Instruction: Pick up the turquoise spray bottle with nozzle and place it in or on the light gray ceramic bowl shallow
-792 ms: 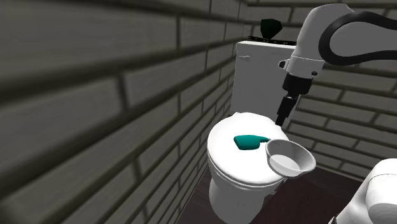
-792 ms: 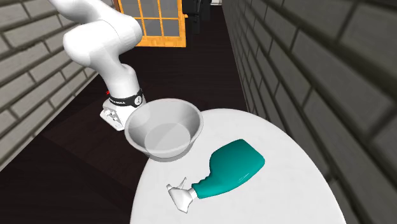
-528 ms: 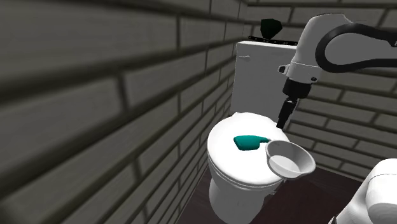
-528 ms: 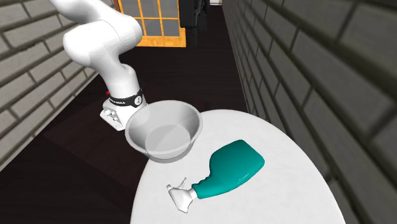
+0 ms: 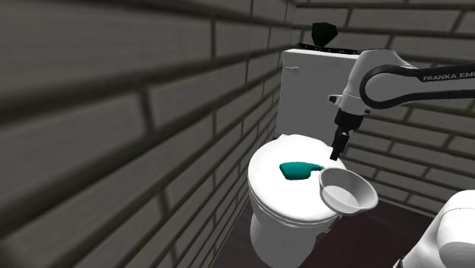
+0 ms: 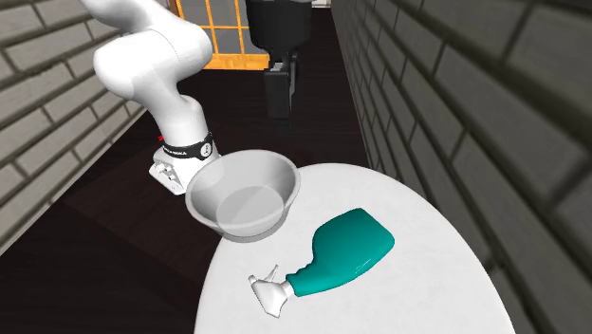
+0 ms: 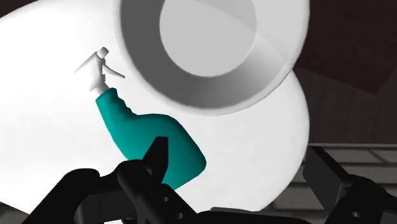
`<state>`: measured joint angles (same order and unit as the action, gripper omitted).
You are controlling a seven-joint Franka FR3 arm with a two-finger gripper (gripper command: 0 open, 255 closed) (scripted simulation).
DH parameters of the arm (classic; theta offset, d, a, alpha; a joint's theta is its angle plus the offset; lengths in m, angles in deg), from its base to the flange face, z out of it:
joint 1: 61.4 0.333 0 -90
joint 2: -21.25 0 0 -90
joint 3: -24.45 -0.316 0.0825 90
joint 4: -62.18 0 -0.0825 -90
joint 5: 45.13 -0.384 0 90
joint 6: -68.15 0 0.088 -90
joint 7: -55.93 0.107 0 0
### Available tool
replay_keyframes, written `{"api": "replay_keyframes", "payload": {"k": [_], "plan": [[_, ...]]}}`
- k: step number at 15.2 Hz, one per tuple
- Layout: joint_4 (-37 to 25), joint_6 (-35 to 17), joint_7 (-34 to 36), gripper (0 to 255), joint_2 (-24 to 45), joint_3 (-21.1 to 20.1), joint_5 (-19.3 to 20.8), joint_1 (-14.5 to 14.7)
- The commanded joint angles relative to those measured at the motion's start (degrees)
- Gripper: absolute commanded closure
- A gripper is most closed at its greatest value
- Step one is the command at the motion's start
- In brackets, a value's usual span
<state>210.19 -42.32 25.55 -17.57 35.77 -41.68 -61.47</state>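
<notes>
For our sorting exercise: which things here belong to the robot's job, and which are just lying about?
Belong to the job: turquoise spray bottle, lying on its side; light grey bowl; black gripper.
Just there: white toilet, whose lid bears both; dark object on the cistern; orange gridded panel; brick walls.

Cramped toilet corner: open air above the lid, hard surfaces close on two sides.

The white toilet lid point(image 5: 268, 183) has bare surface around the teal spray bottle point(image 5: 297, 170), which lies flat with free room above it. The grey bowl point(image 5: 366, 199) sits near the bottle's nozzle end, overhanging the lid's edge, with open air over its mouth. A brick wall point(image 5: 114, 137) crowds the shoulder view's left, and the tank point(image 5: 308, 84) rises behind the lid. The black gripper point(image 5: 336, 151) hangs in the air between tank and bowl, fingers apart, touching nothing.
</notes>
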Motion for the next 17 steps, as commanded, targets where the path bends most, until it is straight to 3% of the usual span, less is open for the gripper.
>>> {"api": "replay_keyframes", "payload": {"k": [1,9,14,17], "plan": [[0.93,-3.74,-4.41,0,2.47,2.57,1.33,-0.14],[-1.21,-17.71,-22.19,0,17.67,12.91,2.15,1.54],[-5.9,-25.04,-35.89,0,30.0,18.8,-3.42,4.2],[-7.97,-27.82,-42.02,0,35.54,20.22,-7.63,4.94]]}}
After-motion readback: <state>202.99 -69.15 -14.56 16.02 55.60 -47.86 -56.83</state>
